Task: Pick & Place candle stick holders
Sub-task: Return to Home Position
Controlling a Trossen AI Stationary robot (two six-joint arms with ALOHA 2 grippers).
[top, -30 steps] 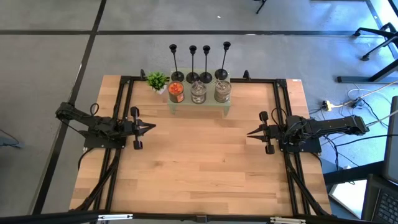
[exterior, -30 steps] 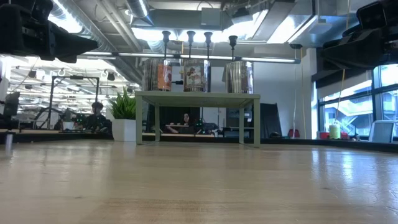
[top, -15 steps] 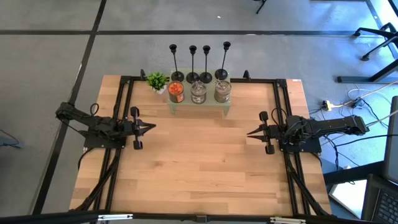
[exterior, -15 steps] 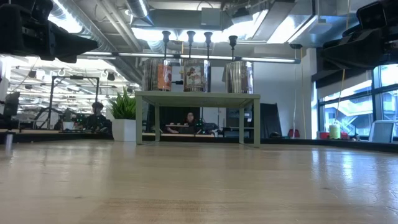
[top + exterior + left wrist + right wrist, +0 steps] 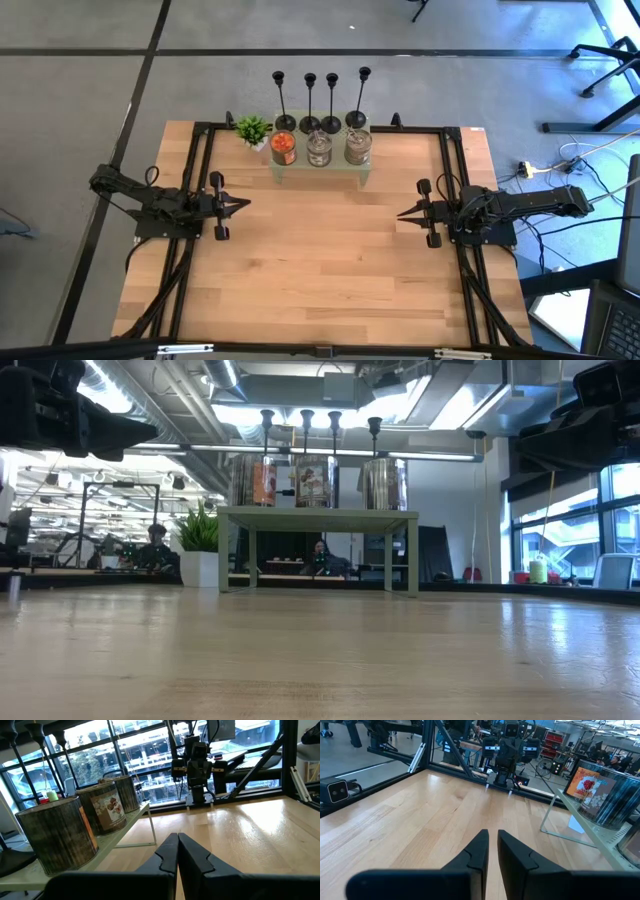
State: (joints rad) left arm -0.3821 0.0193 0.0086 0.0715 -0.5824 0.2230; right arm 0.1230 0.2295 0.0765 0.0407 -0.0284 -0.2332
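1. At the left side of the table (image 5: 320, 280), about halfway between near and far edge: left gripper (image 5: 245, 204), raised off the wood, pointing right toward the middle.
2. Fingers (image 5: 167, 851) pressed together, tips meeting, nothing pinched between them.
3. At the right side, directly opposite: right gripper (image 5: 400, 214), likewise raised and pointing left toward the middle.
4. Fingers (image 5: 480, 847) drawn close with only a slim slit between them, holding nothing.
5. Between the two grippers: bare wood, both well apart from each other and from everything on the table.
6. Farther off, at the middle of the table's far edge: a small pale green shelf (image 5: 320, 176) on thin legs.
7. Along the near row of the shelf top: three squat jars (image 5: 319, 148), the left one with orange contents, the other two silvery grey.
8. Behind the jars, along the far row of the same shelf: four black candlesticks (image 5: 330, 124), upright in a line running left to right, round bases close together, thin stems rising above the jars, small cups on top.
9. Just left of the shelf, on the table: a small green potted plant (image 5: 252, 130).
10. Beyond the table in the low view, under the shelf: a person (image 5: 320, 555), seated far back in the room.
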